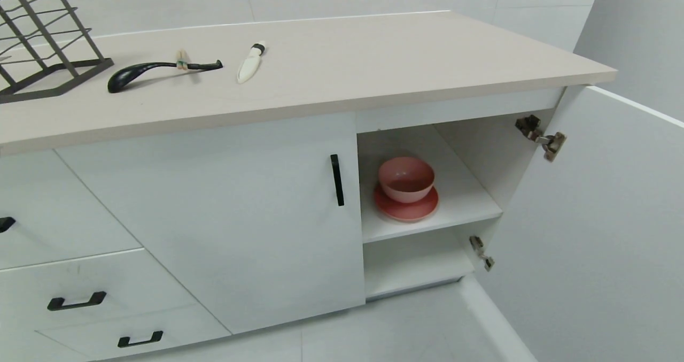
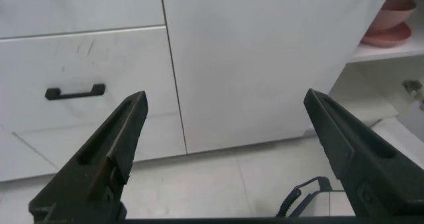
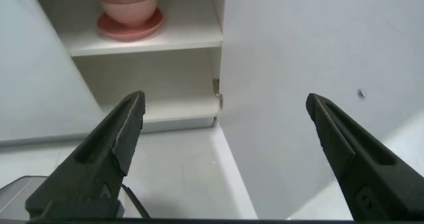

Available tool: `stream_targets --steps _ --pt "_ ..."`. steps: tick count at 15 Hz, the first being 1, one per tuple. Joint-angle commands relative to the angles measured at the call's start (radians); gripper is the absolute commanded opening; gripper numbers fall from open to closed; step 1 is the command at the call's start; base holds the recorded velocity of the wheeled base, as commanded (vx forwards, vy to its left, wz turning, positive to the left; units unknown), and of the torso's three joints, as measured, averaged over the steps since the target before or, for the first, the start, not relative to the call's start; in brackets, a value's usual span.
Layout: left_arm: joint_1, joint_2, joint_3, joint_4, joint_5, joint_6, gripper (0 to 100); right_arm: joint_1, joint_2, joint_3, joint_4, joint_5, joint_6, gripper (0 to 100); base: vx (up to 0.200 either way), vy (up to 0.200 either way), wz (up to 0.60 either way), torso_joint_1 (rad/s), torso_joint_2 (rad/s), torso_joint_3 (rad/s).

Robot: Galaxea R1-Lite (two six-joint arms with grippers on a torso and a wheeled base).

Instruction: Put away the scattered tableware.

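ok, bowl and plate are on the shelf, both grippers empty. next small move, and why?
Probably raise the left gripper toward the black ladle on the countertop. The ladle and a white utensil lie loose on that side; the left gripper and the right gripper are open, low before the cabinet.

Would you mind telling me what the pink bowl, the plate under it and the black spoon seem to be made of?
The pink bowl: likely plastic or melamine; matte, even colour, thick rim. The plate: same look, darker coral, probably matching plastic. The black spoon: glossy with highlights; plastic or lacquered wood, hard to tell.
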Motion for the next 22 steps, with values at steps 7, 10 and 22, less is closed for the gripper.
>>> stream_targets --steps 7,10,22 --pt "0.0 0.0 0.0 0.0 0.001 0.002 100 0.001 0.003 0.0 0.0 0.002 -0.003 100 -0.2 -0.143 0.0 0.001 0.0 0.002" --pt "0.0 0.0 0.0 0.0 0.001 0.0 100 0.001 0.003 0.0 0.0 0.002 -0.003 100 -0.067 -0.2 0.0 0.004 0.0 0.001" --pt "0.0 0.0 0.0 -0.001 0.002 -0.001 100 0.001 0.002 0.0 0.001 -0.006 0.004 100 0.0 -0.2 0.0 0.001 0.0 0.003"
